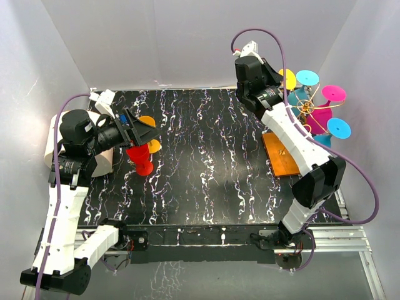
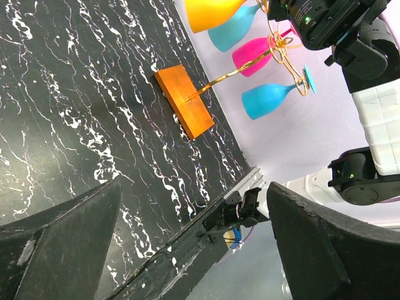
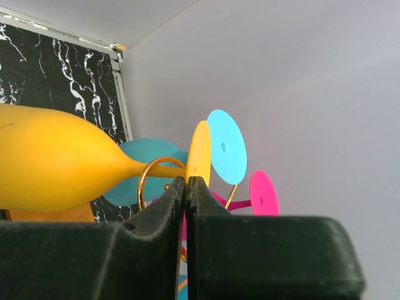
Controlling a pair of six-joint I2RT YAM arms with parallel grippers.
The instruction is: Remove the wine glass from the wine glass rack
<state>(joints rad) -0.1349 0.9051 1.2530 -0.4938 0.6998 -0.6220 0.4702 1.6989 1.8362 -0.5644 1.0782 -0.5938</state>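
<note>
The wine glass rack has an orange base plate and a gold wire top at the table's right back; it also shows in the left wrist view. Yellow, cyan and magenta glasses hang from its hooks. My right gripper is shut on the rim of the yellow wine glass's foot disc. That glass's stem still passes through a gold loop, and its bowl points left. My left gripper is open and empty, held above the table's left side.
A red glass and an orange glass stand on the black marble table under my left gripper. A cyan foot disc and a magenta one sit close behind the yellow one. White walls surround the table.
</note>
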